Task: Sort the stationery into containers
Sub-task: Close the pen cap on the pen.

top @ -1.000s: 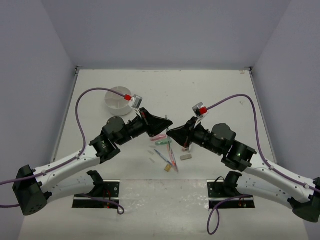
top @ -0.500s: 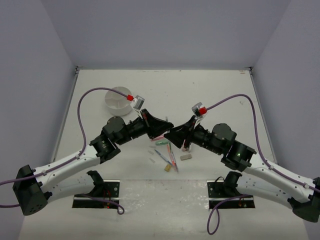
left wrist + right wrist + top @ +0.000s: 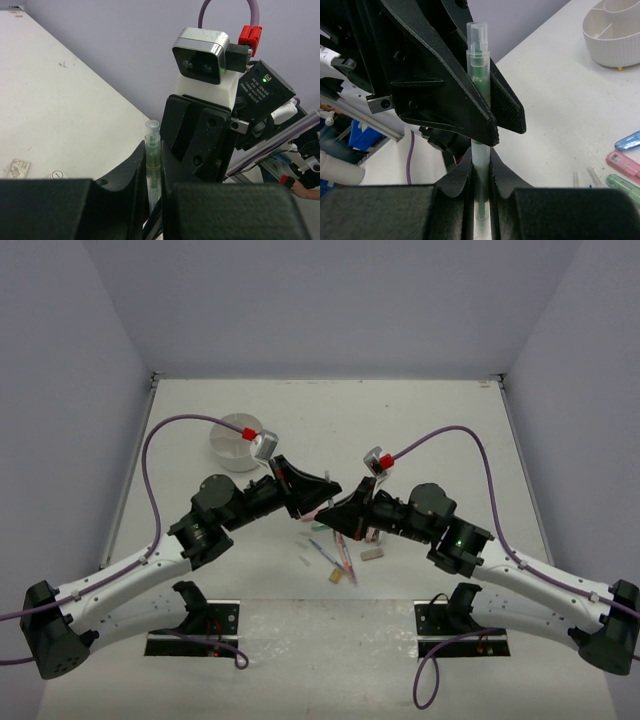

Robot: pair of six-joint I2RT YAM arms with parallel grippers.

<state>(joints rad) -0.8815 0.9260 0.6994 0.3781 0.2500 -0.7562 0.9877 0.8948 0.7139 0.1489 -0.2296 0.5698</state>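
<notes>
Over the table [image 3: 420, 420], left jaws and right jaws both clamped on one green pen [image 3: 479, 75]

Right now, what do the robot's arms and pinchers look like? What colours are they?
The left arm and right arm have long white parts and round black joints. The left gripper and right gripper are black, each with two fingers. A purple cable loops to each wrist, ending at a red plug beside a small silver camera. The right arm has a tiny green light.
</notes>
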